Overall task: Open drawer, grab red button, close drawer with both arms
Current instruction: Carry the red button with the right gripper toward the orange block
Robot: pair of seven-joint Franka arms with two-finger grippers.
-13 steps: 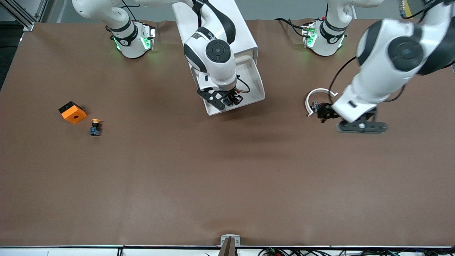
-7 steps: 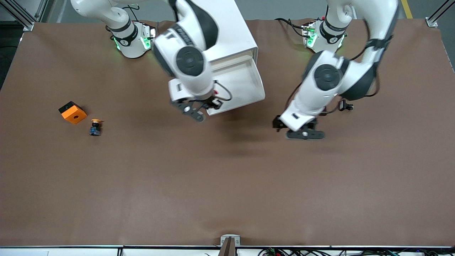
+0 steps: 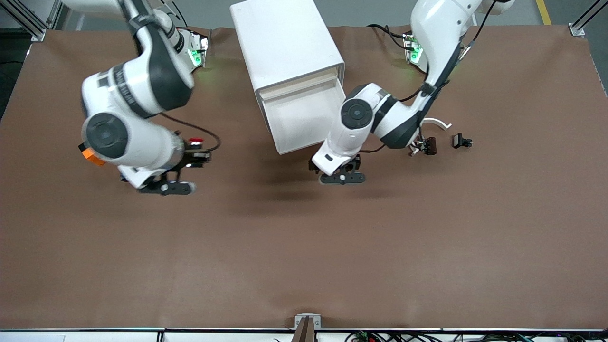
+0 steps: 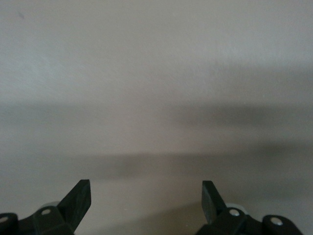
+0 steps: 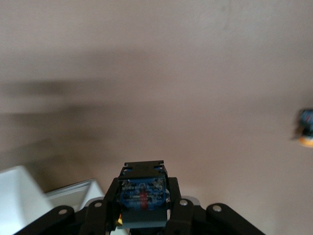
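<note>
The drawer (image 3: 304, 118) stands pulled out of the white cabinet (image 3: 285, 42), its tray showing bare. My right gripper (image 3: 197, 153) is over the table between the cabinet and the right arm's end, shut on the button (image 3: 195, 140), whose red cap shows. In the right wrist view the fingers (image 5: 177, 196) clamp its dark blue body (image 5: 143, 188). My left gripper (image 3: 335, 168) hangs open and empty over the table just in front of the drawer's front. In the left wrist view the left gripper (image 4: 145, 196) is spread wide over bare table.
An orange cube (image 3: 89, 156) peeks out from under my right arm. The orange-yellow capped button shows only in the right wrist view (image 5: 306, 128). A white curved piece (image 3: 434, 122) and two small dark parts (image 3: 430, 145) (image 3: 460, 141) lie toward the left arm's end.
My right gripper lifted out of the drawer and swung toward the right arm's end with the button. My left gripper came from the small parts to the drawer's front.
</note>
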